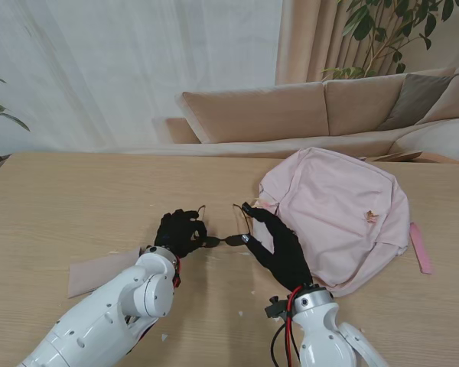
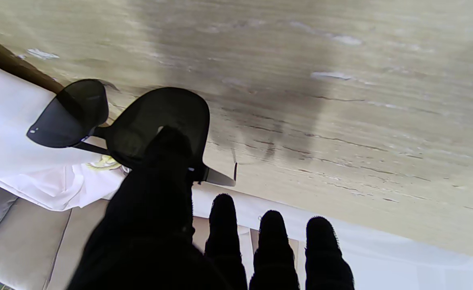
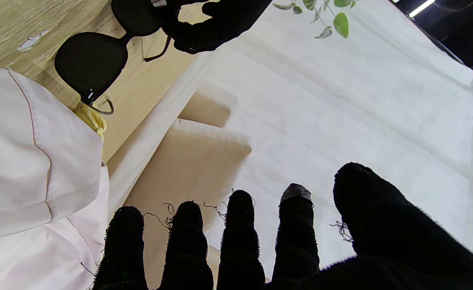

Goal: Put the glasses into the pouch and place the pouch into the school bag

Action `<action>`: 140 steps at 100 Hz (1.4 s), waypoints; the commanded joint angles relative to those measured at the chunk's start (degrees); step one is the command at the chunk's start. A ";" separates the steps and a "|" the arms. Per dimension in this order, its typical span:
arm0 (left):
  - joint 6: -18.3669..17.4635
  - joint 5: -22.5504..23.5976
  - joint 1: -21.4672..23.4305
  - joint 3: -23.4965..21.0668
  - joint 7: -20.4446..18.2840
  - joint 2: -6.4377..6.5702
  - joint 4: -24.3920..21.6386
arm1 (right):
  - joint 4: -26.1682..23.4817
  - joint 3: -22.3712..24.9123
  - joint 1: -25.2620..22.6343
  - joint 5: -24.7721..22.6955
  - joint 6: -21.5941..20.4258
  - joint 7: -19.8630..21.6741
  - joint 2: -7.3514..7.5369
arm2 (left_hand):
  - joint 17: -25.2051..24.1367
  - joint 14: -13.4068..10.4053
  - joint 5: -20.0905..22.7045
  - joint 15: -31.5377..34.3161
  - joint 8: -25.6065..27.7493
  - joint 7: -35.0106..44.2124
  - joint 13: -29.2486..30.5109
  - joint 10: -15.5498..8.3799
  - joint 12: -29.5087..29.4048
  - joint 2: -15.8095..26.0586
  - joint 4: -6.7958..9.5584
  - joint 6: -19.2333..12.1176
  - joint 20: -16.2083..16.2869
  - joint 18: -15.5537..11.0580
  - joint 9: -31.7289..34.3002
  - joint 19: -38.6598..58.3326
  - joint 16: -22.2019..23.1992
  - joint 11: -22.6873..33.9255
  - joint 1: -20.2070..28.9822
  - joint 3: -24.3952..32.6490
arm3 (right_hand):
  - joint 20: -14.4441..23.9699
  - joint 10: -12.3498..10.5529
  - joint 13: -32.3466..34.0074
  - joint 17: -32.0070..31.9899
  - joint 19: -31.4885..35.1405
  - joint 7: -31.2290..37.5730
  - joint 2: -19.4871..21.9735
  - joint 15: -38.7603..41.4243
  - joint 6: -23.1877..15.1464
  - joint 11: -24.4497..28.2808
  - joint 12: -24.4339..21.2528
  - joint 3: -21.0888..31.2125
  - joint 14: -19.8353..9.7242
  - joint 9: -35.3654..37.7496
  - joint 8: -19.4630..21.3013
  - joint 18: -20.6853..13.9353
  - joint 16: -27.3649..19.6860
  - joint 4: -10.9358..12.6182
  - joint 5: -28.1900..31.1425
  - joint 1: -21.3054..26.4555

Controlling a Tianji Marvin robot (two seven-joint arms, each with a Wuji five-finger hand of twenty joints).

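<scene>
Dark sunglasses (image 1: 222,241) hang between my two hands, a little off the table. My left hand (image 1: 180,232) is part open, holding one lens end; in the left wrist view its thumb (image 2: 168,161) presses on the near lens of the sunglasses (image 2: 139,121). My right hand (image 1: 279,245) lies open beside the other lens with its fingers stretched out, holding nothing. Its wrist view shows the sunglasses (image 3: 91,60) apart from its fingertips (image 3: 240,225). The flat beige pouch (image 1: 99,271) lies by my left forearm. The pink school bag (image 1: 336,214) lies at the right, partly under my right hand.
A pink strap (image 1: 421,248) sticks out at the bag's right side. A beige sofa (image 1: 291,111) and white curtains stand beyond the table's far edge. Bare wood (image 1: 84,199) spreads to the left and far side.
</scene>
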 commanded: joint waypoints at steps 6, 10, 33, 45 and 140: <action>-0.74 0.18 0.95 -0.66 -0.64 -0.27 -1.14 | -0.11 -0.14 -0.26 0.09 0.03 0.96 -0.20 | -0.12 -1.21 2.57 0.90 2.44 3.39 -0.79 -0.57 1.14 2.43 1.47 1.01 1.62 -1.72 -0.10 0.57 1.69 1.87 4.33 -1.68 | 0.35 -0.61 0.41 -0.10 0.00 0.93 -0.10 0.39 0.18 0.18 0.16 0.44 -1.58 0.96 0.48 -0.34 0.41 -0.73 0.40 -0.39; -0.95 0.27 1.15 -0.94 -0.50 -0.26 -1.34 | -0.05 -0.18 -0.19 0.18 0.04 0.95 -0.23 | -0.07 -1.23 2.46 0.99 3.18 3.96 -0.72 -0.50 1.27 2.44 1.55 1.22 1.66 -1.73 -0.05 0.61 1.74 2.16 4.66 -1.88 | 0.34 -0.64 0.45 -0.13 -0.01 1.00 -0.24 0.42 0.13 0.23 0.19 0.46 -1.61 1.03 0.50 -0.32 0.42 -0.73 0.54 -0.33; -1.43 1.12 2.10 -2.04 -1.45 0.20 -2.95 | 0.01 -0.39 -0.08 0.18 0.07 0.82 -0.26 | -0.01 -1.18 1.58 1.45 8.46 6.18 -0.71 -0.12 2.87 1.77 2.02 3.38 1.91 -1.62 -0.19 0.77 1.99 5.04 6.88 -1.72 | 0.34 -0.62 0.48 -0.13 0.00 1.05 -0.22 0.46 0.23 0.28 0.21 0.53 -1.56 1.05 0.50 -0.28 0.42 -0.77 0.60 -0.39; -1.45 1.12 2.03 -2.06 -1.63 0.23 -2.98 | -0.03 -0.36 -0.15 0.12 -0.02 0.77 -0.25 | 0.03 -1.09 2.96 2.02 9.04 5.06 -0.51 0.03 3.21 0.20 1.59 4.09 2.01 -1.52 0.39 0.76 2.29 5.85 7.26 2.98 | 0.33 -0.58 0.38 -0.11 0.01 1.02 -0.13 0.42 0.27 0.23 0.19 0.58 -1.55 1.00 0.46 -0.32 0.40 -0.80 0.54 -0.48; -14.17 1.33 9.53 -11.01 4.43 0.28 -8.18 | 0.21 -1.11 0.36 -0.21 0.84 0.69 -0.28 | 4.02 2.33 3.82 28.74 21.59 7.71 6.60 1.44 31.53 -1.07 0.19 3.75 -0.90 -1.71 20.55 46.93 6.44 12.29 6.91 7.31 | 0.32 -0.43 0.70 0.02 0.05 1.27 -0.38 0.53 0.73 0.30 0.23 0.65 -1.49 1.60 0.47 -0.22 0.41 -0.88 1.27 -0.45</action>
